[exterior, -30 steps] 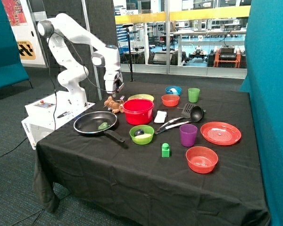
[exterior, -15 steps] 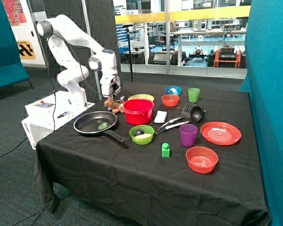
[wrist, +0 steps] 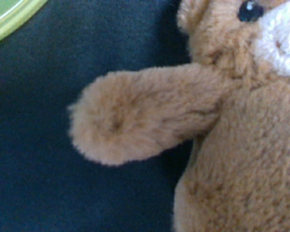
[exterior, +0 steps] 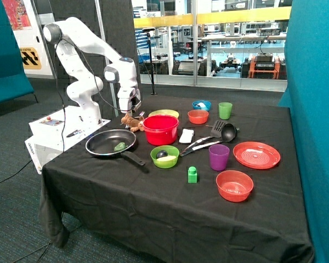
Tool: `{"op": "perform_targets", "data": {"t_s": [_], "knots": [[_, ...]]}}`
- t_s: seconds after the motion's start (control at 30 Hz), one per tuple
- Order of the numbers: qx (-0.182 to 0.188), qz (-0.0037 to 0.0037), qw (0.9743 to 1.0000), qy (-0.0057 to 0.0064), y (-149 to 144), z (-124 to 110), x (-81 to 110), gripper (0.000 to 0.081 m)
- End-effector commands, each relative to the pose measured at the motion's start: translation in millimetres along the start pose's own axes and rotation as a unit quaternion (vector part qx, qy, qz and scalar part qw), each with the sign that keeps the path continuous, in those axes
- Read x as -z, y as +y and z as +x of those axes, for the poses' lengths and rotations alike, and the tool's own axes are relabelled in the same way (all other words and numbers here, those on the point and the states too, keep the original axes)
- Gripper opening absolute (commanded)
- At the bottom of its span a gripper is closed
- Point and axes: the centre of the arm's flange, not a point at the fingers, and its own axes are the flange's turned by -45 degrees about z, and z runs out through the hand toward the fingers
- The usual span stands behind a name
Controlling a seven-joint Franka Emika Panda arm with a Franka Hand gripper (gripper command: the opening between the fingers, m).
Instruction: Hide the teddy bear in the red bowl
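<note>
Gripper (exterior: 131,112): directly above the teddy bear, very close to it; whether its fingers are apart or together cannot be told, and no grasp is visible.
Teddy bear (exterior: 132,121): lying on the black tablecloth (exterior: 153,192), just beside the outer wall of the red bowl (exterior: 160,129), not inside it. The wrist view shows one outstretched arm, part of the body and one eye (wrist: 193,125).
Surroundings: yellow-green plate (exterior: 164,114) behind the red bowl; frying pan (exterior: 112,143) in front of the bear, holding a small green item (exterior: 120,146).
Obstructions: the red bowl's rim stands between the bear and the bowl's inside.
Writing: none readable on the table items.
</note>
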Motion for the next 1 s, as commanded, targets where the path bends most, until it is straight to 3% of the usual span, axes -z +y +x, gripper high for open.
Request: {"op": "perform_targets", "data": {"t_s": [0.0,0.97], "knots": [[-0.010,0.00215,0.9999,-0.0026,5.8,0.7,-14.1,0.0775],[-0.033,0.00209,0.9995,-0.0026,3.2,-2.5,-55.3,0.0722]]}}
